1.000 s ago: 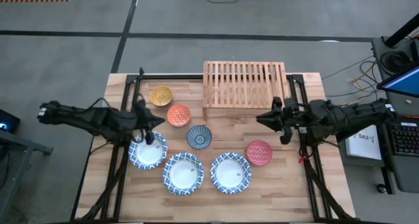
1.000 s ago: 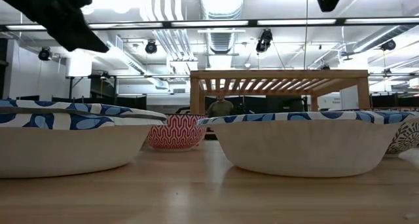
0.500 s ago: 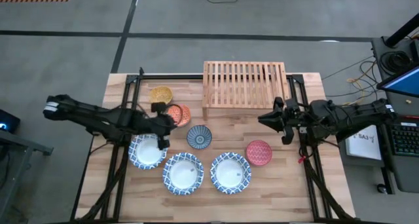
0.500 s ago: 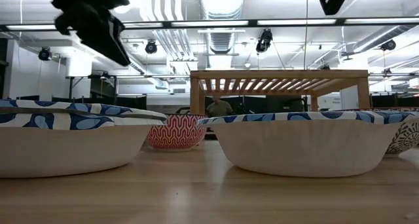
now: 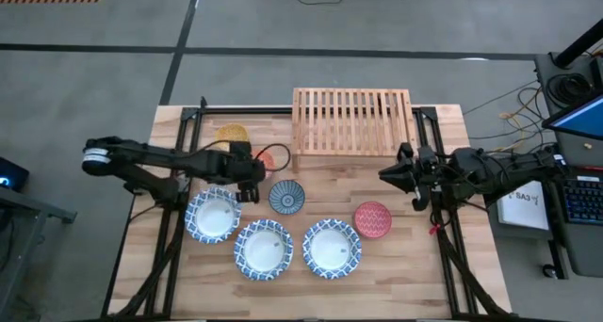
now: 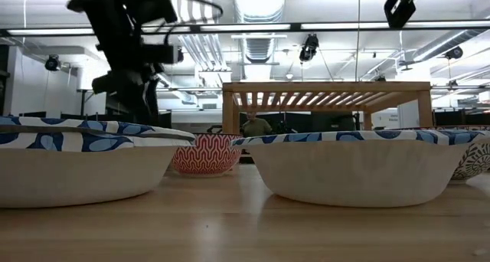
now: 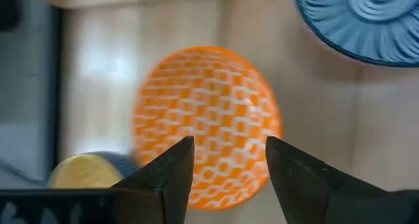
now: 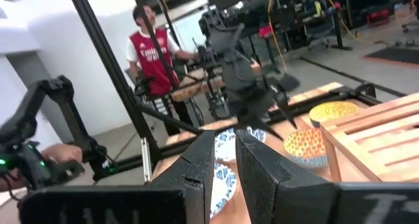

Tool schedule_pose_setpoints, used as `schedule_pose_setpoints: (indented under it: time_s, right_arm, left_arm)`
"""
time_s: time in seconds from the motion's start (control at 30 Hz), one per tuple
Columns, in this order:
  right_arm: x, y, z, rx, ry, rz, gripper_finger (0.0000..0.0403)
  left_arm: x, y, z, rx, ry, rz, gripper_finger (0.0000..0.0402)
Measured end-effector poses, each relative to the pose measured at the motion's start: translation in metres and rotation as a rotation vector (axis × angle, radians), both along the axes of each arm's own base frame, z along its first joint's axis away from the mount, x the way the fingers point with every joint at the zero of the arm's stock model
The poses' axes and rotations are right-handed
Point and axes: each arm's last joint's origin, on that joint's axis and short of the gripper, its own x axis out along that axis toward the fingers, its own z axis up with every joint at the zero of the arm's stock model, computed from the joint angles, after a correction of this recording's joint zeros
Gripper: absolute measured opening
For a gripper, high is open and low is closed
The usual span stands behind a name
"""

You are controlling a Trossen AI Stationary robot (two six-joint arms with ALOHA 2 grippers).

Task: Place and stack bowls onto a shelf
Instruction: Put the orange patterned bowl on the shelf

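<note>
Two spread fingers of the left gripper [image 7: 226, 168] hover over the orange bowl [image 7: 206, 122], near the shelf [image 5: 351, 120]; it should straddle the rim squarely before closing. Farther right, the right gripper [image 5: 388, 174] waits narrowed, empty.

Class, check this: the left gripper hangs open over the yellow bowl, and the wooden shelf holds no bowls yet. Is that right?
One thing is wrong: the left gripper hangs open over the orange bowl, not the yellow bowl, which sits beside it, as the left wrist view shows. The shelf indeed holds no bowls yet.
</note>
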Motion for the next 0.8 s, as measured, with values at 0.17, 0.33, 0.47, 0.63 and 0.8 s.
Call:
schedule_pose_setpoints:
  time_s: [0.17, 0.33, 0.47, 0.63, 0.8]
  right_arm:
    - [-0.009, -0.001, -0.004, 0.002, -0.04, 0.0, 0.0054]
    - [-0.013, -0.002, -0.008, 0.002, -0.051, -0.001, 0.0054]
    - [-0.013, -0.002, -0.008, -0.002, -0.054, -0.002, 0.0054]
    - [-0.013, -0.002, -0.008, -0.008, -0.054, -0.003, 0.0054]
    - [-0.013, -0.002, -0.008, -0.008, -0.053, -0.003, 0.0054]
  left_arm:
    - [0.004, 0.003, -0.007, -0.145, 0.031, -0.078, 0.0148]
    - [0.008, 0.004, -0.016, -0.156, 0.072, -0.081, 0.0138]
    - [0.01, 0.005, -0.022, -0.154, 0.091, -0.079, 0.0131]
    - [0.013, 0.007, -0.029, -0.11, 0.12, -0.058, 0.0116]
    - [0.015, 0.007, -0.034, -0.109, 0.144, -0.063, 0.0083]
